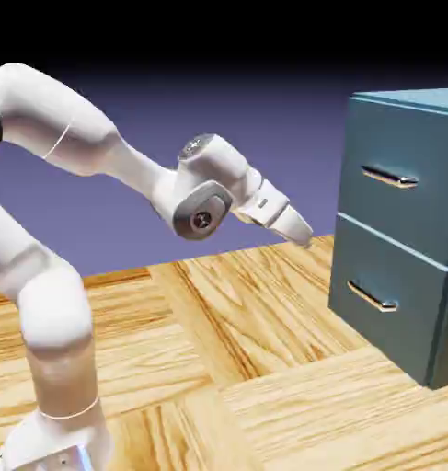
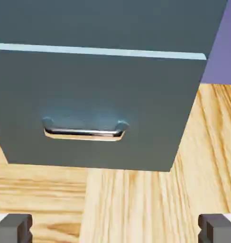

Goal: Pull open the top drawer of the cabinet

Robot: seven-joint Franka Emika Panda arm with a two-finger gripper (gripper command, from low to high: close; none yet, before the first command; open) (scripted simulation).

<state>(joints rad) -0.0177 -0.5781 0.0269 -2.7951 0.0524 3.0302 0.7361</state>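
Pincer point(image 2: 115, 228) nearest the hand camera, 2 tips apart, empty. Top drawer point(image 1: 397, 175) closed, upper right in my exterior view; approaching this low, I could snag the lower handle point(image 1: 373, 296).

- Exterior view: shot side-on, full cabinet height covered; arm point(image 1: 89, 138) framed at 9 o'clock, cabinet point(image 1: 393, 202) at 3.
- Hand view: shot closer, aimed down at lower drawer point(image 2: 103, 95), wood surface point(image 2: 136, 199) at 6.
- Shared: lower drawer, wood surface.

Beyond me I see a plain blue-violet backdrop point(image 1: 292, 120) darkening to black above pale, streaky wood-grain flooring point(image 1: 292, 396).
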